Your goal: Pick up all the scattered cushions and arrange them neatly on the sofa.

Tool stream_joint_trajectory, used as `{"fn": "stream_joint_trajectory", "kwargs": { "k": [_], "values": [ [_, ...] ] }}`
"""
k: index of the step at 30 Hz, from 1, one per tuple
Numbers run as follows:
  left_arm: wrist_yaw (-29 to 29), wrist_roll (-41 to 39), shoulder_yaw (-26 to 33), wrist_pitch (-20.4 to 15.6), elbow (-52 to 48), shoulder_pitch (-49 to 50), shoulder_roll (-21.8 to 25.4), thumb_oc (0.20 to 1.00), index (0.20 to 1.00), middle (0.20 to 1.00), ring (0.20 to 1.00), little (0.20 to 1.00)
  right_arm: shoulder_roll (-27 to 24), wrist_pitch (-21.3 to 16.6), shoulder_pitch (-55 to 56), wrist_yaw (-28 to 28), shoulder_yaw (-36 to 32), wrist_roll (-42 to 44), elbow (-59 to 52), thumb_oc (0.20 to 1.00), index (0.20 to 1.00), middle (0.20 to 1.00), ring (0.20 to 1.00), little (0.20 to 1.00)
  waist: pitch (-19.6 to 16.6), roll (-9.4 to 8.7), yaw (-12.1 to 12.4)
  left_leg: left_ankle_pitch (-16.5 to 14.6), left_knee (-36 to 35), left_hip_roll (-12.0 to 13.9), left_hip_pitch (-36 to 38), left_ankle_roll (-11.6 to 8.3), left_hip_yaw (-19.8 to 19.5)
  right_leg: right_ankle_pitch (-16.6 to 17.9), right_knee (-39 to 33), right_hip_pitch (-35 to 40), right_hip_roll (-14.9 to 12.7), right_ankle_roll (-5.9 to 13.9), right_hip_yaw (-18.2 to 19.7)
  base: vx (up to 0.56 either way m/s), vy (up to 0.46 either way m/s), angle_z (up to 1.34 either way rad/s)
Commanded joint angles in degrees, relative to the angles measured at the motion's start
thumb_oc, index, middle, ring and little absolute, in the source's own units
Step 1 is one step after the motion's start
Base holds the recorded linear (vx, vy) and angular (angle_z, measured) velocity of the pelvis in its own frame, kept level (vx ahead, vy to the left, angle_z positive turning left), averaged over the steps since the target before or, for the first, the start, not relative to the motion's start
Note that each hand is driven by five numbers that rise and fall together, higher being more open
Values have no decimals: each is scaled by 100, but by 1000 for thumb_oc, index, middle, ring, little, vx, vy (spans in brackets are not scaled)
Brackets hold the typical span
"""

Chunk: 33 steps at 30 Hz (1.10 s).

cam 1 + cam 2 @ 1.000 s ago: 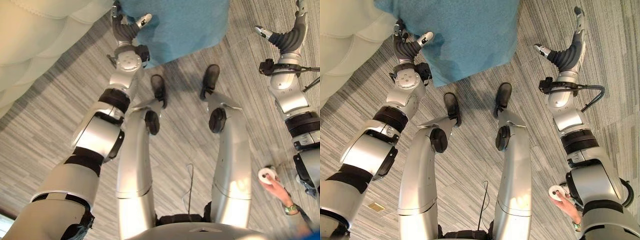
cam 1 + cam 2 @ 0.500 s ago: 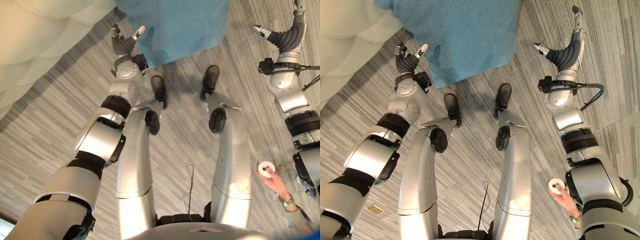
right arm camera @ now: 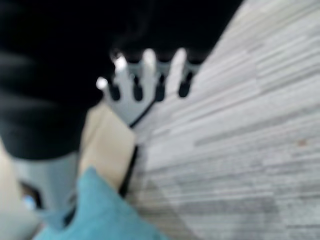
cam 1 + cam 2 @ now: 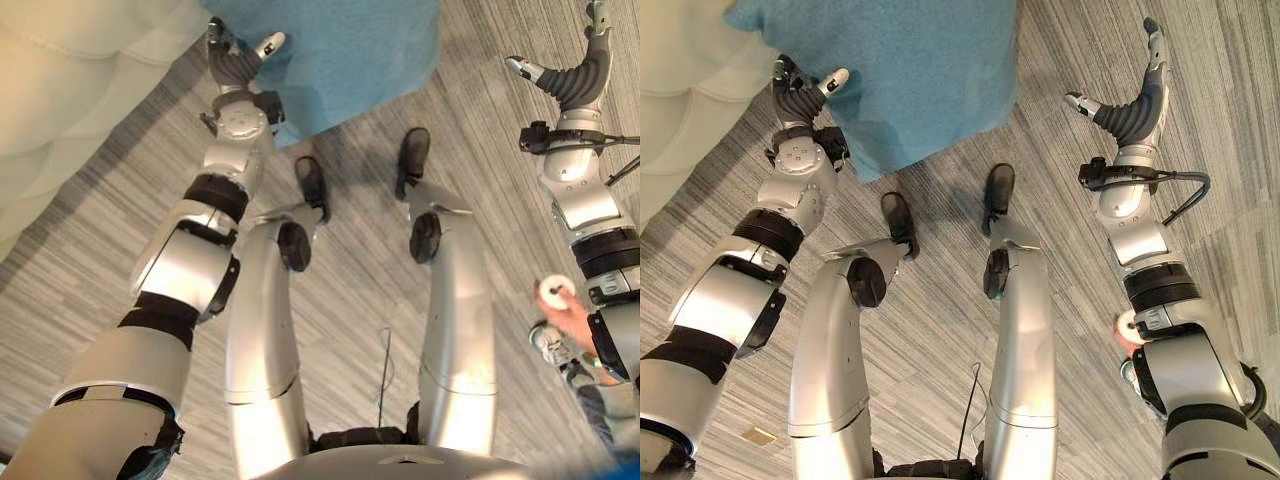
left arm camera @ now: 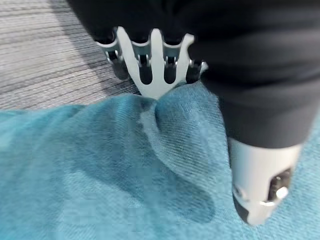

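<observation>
Since half a second earlier the left robot hand (image 4: 800, 92) had pushed forward again to the near edge of the blue cushion (image 4: 910, 70), which lay on the floor (image 4: 940, 330) beside the cream sofa (image 4: 80, 70); its fingers (image 5: 150, 70) were straight against the bunched fabric and its thumb lay on top, with nothing yet gripped. The cushion looked soft, light and floppy, so a pinch at one edge would probably only wrinkle it, and holding both sides seemed safer. The right robot hand (image 4: 1130, 100) hung spread and empty, well to the cushion's right, over the floor.
</observation>
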Motion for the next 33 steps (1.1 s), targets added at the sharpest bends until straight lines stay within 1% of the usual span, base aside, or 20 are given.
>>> {"fn": "stream_joint_trajectory", "kwargs": {
  "k": [1,5,6,7,8,9,11,13,15,16,19,20,22,23,24,26,29,30,31,33],
  "values": [
    [-48,20,73,-118,151,-188,-48,1000,1000,1000,1000,1000,-399,-233,281,33,-123,98,-610,1000,1000,1000,1000,1000,-47,186,-63,-112,-526,-511,-25,-402,-1029,-582,158,483,86,398,135,5,-6,-4],
    [-203,-29,-100,-151,-160,-368,-305,1000,1000,1000,1000,1000,-458,-257,324,185,-166,193,-760,1000,1000,1000,1000,1000,-49,205,-116,-117,-531,-500,-25,-385,-1048,-552,102,483,180,403,144,6,-26,-7],
    [-201,-13,-127,-160,-235,-373,-337,771,771,771,771,771,-450,-263,316,196,-177,219,-748,1000,1000,1000,1000,1000,-49,213,-115,-119,-534,-496,-25,-386,-1055,-550,91,483,194,401,143,9,-40,-7],
    [-196,-28,-184,-272,-499,-404,-392,200,200,200,200,200,-429,-303,280,205,-199,290,-731,1000,1000,1000,1000,1000,-50,230,-120,-113,-531,-498,-25,-392,-1064,-551,96,483,211,390,135,9,-26,-5],
    [-189,-27,-186,-272,-512,-395,-392,200,200,200,200,200,-430,-307,279,208,-200,296,-726,1000,1000,1000,1000,1000,-50,229,-118,-114,-530,-498,-25,-392,-1065,-552,98,483,211,389,134,12,-52,-4],
    [-221,-25,-234,-416,-937,-355,-362,200,200,200,200,200,-364,-418,226,224,-246,444,-662,1000,1000,1000,1000,1000,-91,293,-124,-99,-609,-484,-25,-428,-1064,-556,45,483,225,393,83,7,-34,-2],
    [-238,-45,-204,-478,-1094,-314,-317,200,200,200,200,200,-349,-425,216,222,-269,417,-637,1000,1000,1000,1000,1000,-157,320,-125,-85,-654,-493,-25,-450,-1041,-561,0,483,232,387,64,5,-68,-1],
    [-237,-45,-203,-477,-1104,-303,-313,200,200,200,200,200,-345,-424,218,221,-267,414,-638,1000,1000,1000,1000,1000,-164,319,-129,-82,-660,-494,-25,-451,-1041,-559,-5,483,232,386,64,3,-47,-4],
    [-307,-58,-163,-641,-1550,-72,-125,200,200,200,200,200,-259,-380,206,244,-250,289,-499,1000,1000,1000,1000,1000,-297,405,-84,-37,-775,-540,-25,-489,-1056,-566,-84,483,265,366,17,8,-87,-2],
    [-294,-86,-140,-672,-1662,20,-72,200,200,200,200,200,-229,-385,160,232,-206,276,-440,1000,1000,1000,1000,1000,-331,420,-83,-19,-799,-536,-25,-510,-1056,-575,-107,483,266,355,-3,-3,-67,1],
    [-320,-107,-99,-784,-2056,311,-41,200,200,200,200,200,-182,-337,7,223,-55,138,-242,1000,1000,1000,1000,1000,-453,473,-29,28,-956,-593,-25,-546,-1057,-580,-198,483,271,338,-19,-20,-63,7],
    [-321,-25,-121,-781,-2151,349,-17,200,200,200,200,200,-184,-321,-27,202,-28,96,-202,1000,1000,1000,1000,1000,-465,482,-23,48,-976,-604,-25,-555,-1059,-579,-215,483,272,334,-24,-21,-32,15],
    [-314,340,-119,-888,-2703,755,-49,200,200,200,200,200,-140,-166,-285,106,117,-145,210,1000,1000,1000,1000,1000,-523,501,86,126,-1144,-657,-25,-582,-1056,-566,-310,483,243,339,-77,-38,-53,12],
    [-302,432,-131,-890,-2839,847,-51,200,200,200,200,200,-94,-165,-404,99,193,-102,390,1000,1000,1000,1000,1000,-545,511,113,152,-1182,-672,-25,-584,-1067,-569,-322,483,235,334,-89,-24,-40,17],
    [-321,628,-134,-907,-3100,1051,-3,200,200,200,200,200,-25,-156,-588,151,291,39,711,1000,1000,1000,1000,1000,-550,519,167,167,-1168,-708,-25,-574,-1100,-559,-284,483,241,338,-81,5,-12,24],
    [-434,868,-132,-901,-3592,1638,173,200,200,200,200,200,163,-123,-823,304,484,445,1294,1000,1000,1000,1000,1000,-496,563,304,198,-1007,-689,-25,-587,-1165,-566,-81,483,183,313,-77,37,0,21],
    [-529,956,-86,-955,-4077,2199,456,200,200,200,200,200,309,-64,-1064,420,710,788,1656,1000,1000,1000,1000,1000,-380,566,427,222,-882,-653,-25,-603,-1186,-576,118,483,91,295,-41,28,12,12],
    [-595,944,-65,-972,-4333,2474,576,200,200,200,200,200,348,-46,-1194,498,815,946,1778,1000,1000,1000,1000,1000,-290,587,475,231,-751,-654,-25,-613,-1192,-603,261,483,44,274,-46,17,15,9],
    [-595,946,-55,-966,-4349,2488,583,200,200,200,200,200,352,-50,-1205,502,825,953,1789,1000,1000,1000,1000,1000,-286,586,467,228,-744,-655,-25,-613,-1192,-608,269,483,42,273,-45,33,8,8],
    [-814,968,-87,-975,-4702,2920,758,200,200,200,200,200,518,-160,-1397,798,1049,1529,2044,1000,1000,1000,1000,1000,-117,617,595,251,-587,-643,-25,-635,-1187,-662,512,483,-42,242,-10,31,9,8]
  ]
}}
